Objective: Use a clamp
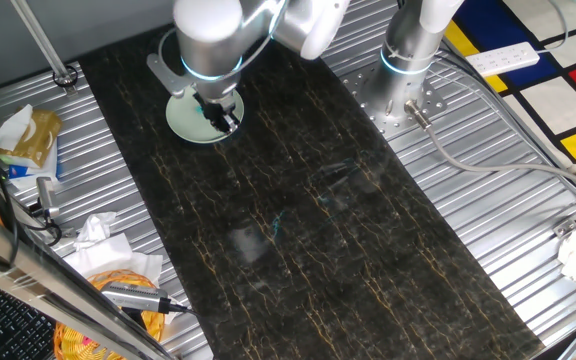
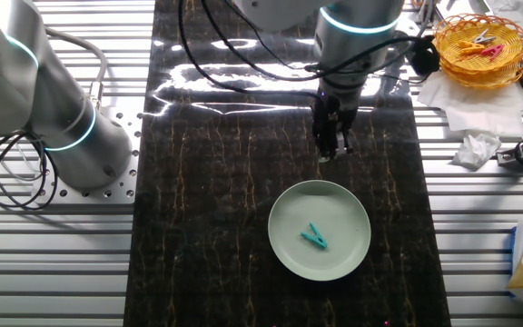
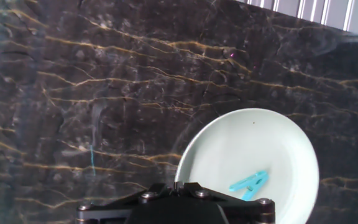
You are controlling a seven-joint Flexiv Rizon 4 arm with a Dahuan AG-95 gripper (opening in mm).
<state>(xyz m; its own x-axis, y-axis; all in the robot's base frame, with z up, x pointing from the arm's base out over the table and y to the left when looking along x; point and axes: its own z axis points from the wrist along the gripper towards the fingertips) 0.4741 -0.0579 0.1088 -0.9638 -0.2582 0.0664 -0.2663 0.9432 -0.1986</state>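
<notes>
One clamp (image 2: 314, 237) mid-plate (image 2: 349, 204), rim-clear.

The scene was evenly and brightly lit from overhead. Strong white glare was thrown across the glossy dark marble-patterned mat (image 2: 243, 227) just beyond the black two-finger gripper (image 2: 332, 145) in the other fixed view, and fainter hazy reflections were seen on it in one fixed view. A soft shadow was cast beside the round pale green plate (image 3: 278, 143). In the hand view, the gripper's base was rendered dark and slightly blurred.
</notes>
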